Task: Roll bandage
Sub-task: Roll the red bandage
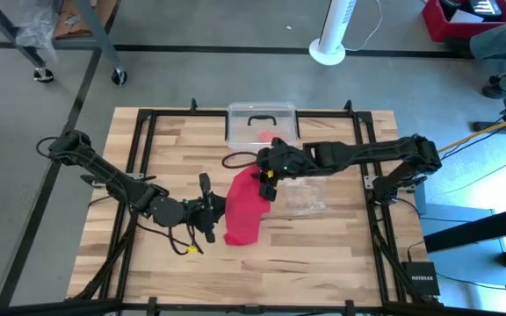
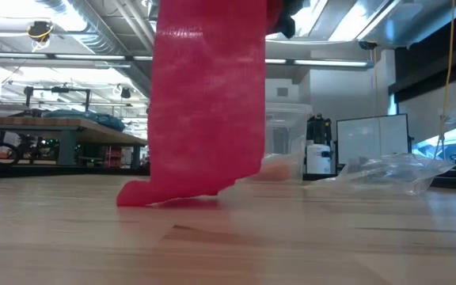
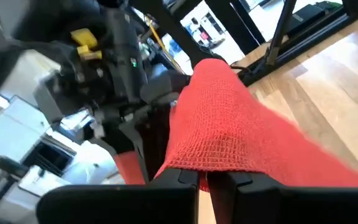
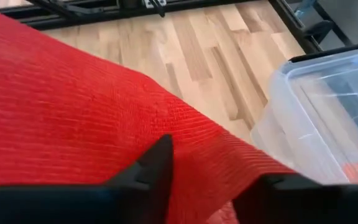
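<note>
Your bandage [image 1: 246,209] is a broad, limp red mesh sheet hanging over the middle of the wooden table [image 1: 323,254], its lower edge dragging on the boards, so expect it to sag, fold and twist rather than hold any shape. The left gripper [image 1: 211,211] pinches its upper end tight. The right gripper [image 1: 266,180] straddles the upper end with fingers parted, so re-grip there, near the edge.

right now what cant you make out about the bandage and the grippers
- Bandage: top end cut off by the low view's upper edge.
- Right gripper: in its wrist view the cloth drapes over the fingers, so a grip cannot be confirmed.
- Left gripper: fingers are outside the low view.
- Clear box: the orange-red thing inside is too small to identify.
</note>
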